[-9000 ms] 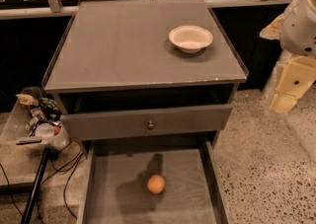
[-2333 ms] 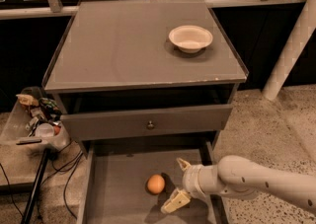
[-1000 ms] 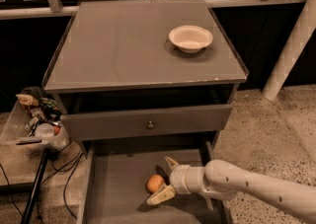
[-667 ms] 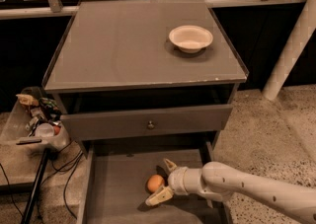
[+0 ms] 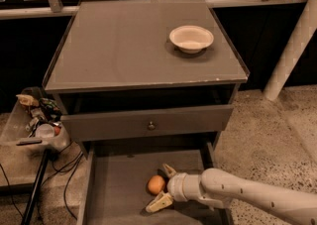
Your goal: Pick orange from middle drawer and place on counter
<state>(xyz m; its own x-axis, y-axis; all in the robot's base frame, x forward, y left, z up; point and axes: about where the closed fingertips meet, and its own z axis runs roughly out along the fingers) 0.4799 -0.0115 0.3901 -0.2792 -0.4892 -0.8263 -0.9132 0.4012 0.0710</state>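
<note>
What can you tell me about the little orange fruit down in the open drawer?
The small, smooth, round orange fruit lies whole on the flat floor of the wide grey pulled-out drawer, right of centre. The cream two-finger gripper is open around it from the right, one finger behind, one in front; contact is unclear.

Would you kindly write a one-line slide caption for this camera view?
Open end effector brackets the orange in the middle drawer; white bowl on the counter.
</note>
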